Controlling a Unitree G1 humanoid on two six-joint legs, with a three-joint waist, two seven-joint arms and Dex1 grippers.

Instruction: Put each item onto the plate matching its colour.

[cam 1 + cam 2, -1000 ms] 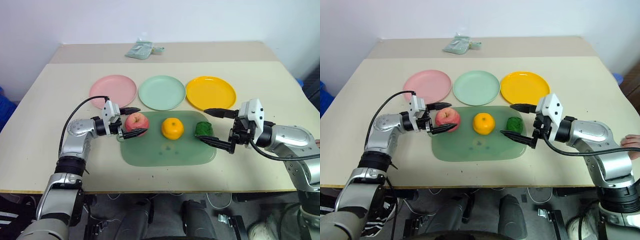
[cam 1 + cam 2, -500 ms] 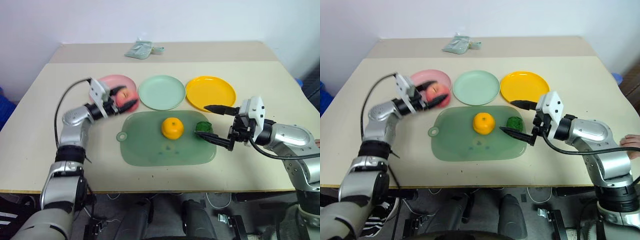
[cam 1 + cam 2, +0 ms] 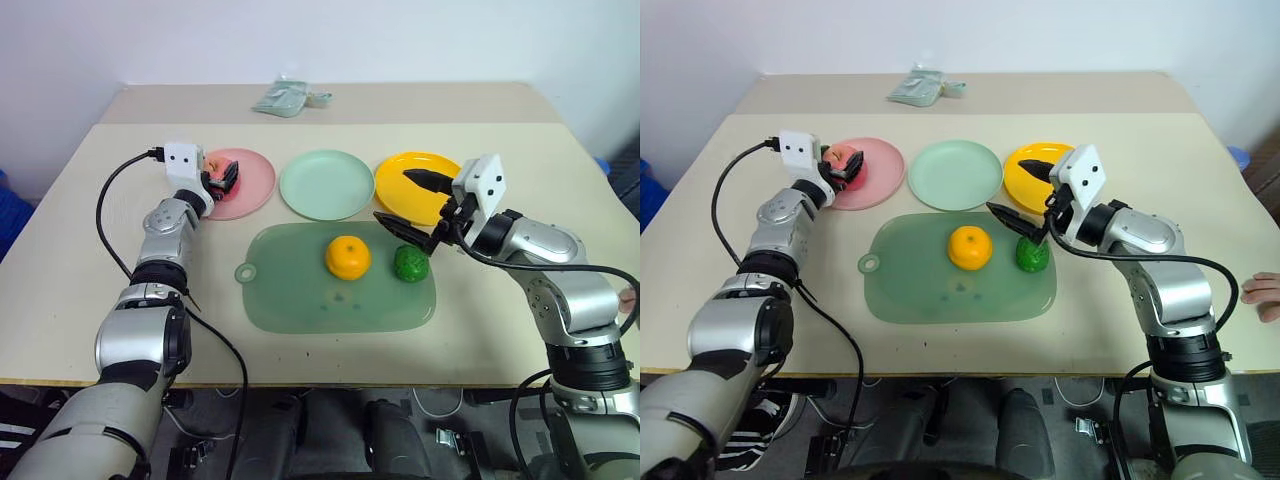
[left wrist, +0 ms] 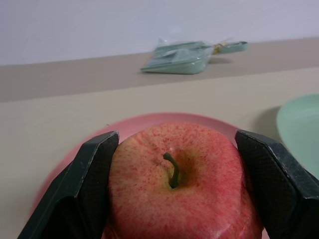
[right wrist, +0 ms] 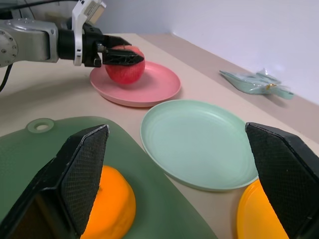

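My left gripper is opening around the apple, one black finger on each side of its widest part, letting it go on the pink plate. The apple looks firm, smooth and fairly heavy, so I judge the grip across the middle was the safe one. My right gripper has its fingers spread wide, holding nothing, just above the dark green ball. That ball and the orange lie on the cutting mat, with the mint plate and yellow plate beyond on the counter.
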